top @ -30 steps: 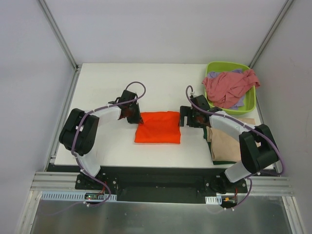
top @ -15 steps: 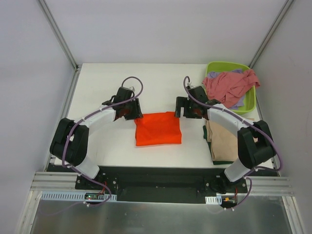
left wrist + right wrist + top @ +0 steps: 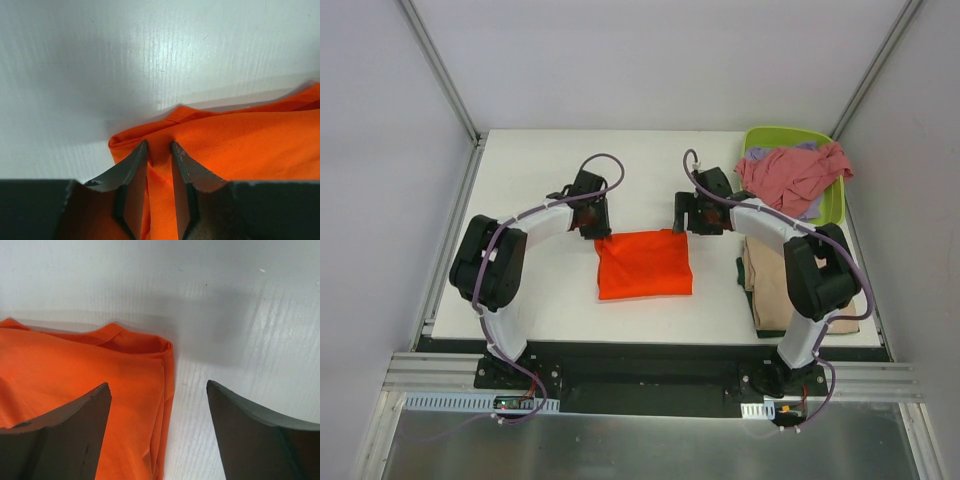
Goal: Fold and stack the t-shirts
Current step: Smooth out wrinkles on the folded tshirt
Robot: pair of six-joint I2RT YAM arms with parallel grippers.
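White table (image 3: 520,180) between pale grey walls (image 3: 380,200), aluminium rails (image 3: 440,70)

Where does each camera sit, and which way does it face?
Top external: above and behind the arms, looking down on the table, both arms and the orange t-shirt.
Left wrist: on the left arm, looking down past the left claw at the shirt's corner.
Right wrist: on the right arm, looking down past the open right claw at another corner.
Shared: all three show the orange t-shirt.
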